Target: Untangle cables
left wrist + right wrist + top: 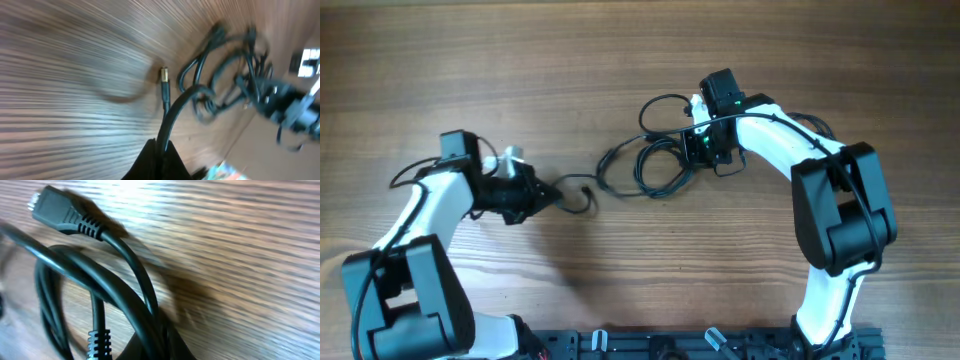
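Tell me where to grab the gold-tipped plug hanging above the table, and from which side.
Pinch the plug across its black body just behind the gold tip, coming straight down from above. It hangs in the air above the table with bare wood on either side, apart from the tangle.

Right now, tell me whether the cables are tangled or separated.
Tangled. The cables cross in overlapping loops at the right tool; one strand runs to the left tool.
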Robot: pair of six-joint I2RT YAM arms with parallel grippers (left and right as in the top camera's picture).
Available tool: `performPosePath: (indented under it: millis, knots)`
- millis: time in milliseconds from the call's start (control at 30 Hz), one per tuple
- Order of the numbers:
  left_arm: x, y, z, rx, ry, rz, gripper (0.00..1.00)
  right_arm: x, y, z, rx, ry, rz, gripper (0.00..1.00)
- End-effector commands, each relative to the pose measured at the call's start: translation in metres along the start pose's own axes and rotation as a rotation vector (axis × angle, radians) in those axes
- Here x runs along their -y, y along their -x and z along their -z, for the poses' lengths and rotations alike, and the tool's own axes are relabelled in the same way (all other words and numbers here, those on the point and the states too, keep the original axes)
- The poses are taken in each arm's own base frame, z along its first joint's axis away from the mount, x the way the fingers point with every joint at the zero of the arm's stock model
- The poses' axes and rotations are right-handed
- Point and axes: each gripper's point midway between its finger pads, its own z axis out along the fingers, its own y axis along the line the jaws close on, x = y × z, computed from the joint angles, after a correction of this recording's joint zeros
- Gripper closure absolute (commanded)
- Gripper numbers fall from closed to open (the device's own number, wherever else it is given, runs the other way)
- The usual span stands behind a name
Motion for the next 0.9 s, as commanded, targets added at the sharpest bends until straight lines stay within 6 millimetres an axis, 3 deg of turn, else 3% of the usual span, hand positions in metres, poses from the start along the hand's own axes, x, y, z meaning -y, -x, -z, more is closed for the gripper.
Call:
performPosePath:
  millis: [0, 133, 300, 433, 600, 633, 700, 800, 867]
  knots:
    - [-0.038, 0.025, 0.026, 0.117, 0.045, 0.190, 0.96, 0.054, 0.005, 0.007, 0.040, -0.271, -0.053, 0.96]
    - [-0.071, 0.043, 0.061, 0.224, 0.006, 0.349, 0.96, 0.060, 0.004, 0.009, 0.043, -0.309, -0.052, 0.95]
    - [-0.118, 0.050, 0.103, 0.348, -0.049, 0.584, 0.96, 0.060, 0.006, 0.009, 0.051, -0.306, -0.051, 0.95]
    - [-0.128, 0.047, 0.111, 0.364, -0.066, 0.644, 0.96, 0.052, 0.005, 0.007, 0.041, -0.256, -0.047, 0.95]
    - [-0.121, 0.044, 0.100, 0.334, -0.050, 0.612, 0.96, 0.025, 0.004, 0.002, 0.019, -0.101, -0.026, 0.95]
    - [-0.120, 0.043, 0.097, 0.326, -0.040, 0.604, 0.96, 0.014, 0.004, 0.001, 0.014, -0.036, 0.014, 0.92]
    - [-0.116, 0.040, 0.089, 0.301, -0.011, 0.576, 0.96, -0.010, 0.004, 0.002, 0.008, 0.097, 0.092, 0.71]
    - [-0.116, 0.037, 0.082, 0.284, 0.034, 0.556, 0.96, -0.014, 0.007, 0.004, 0.016, 0.112, 0.104, 0.59]
    - [-0.113, 0.037, 0.078, 0.273, 0.046, 0.538, 0.96, -0.019, 0.014, 0.016, 0.031, 0.115, 0.109, 0.50]
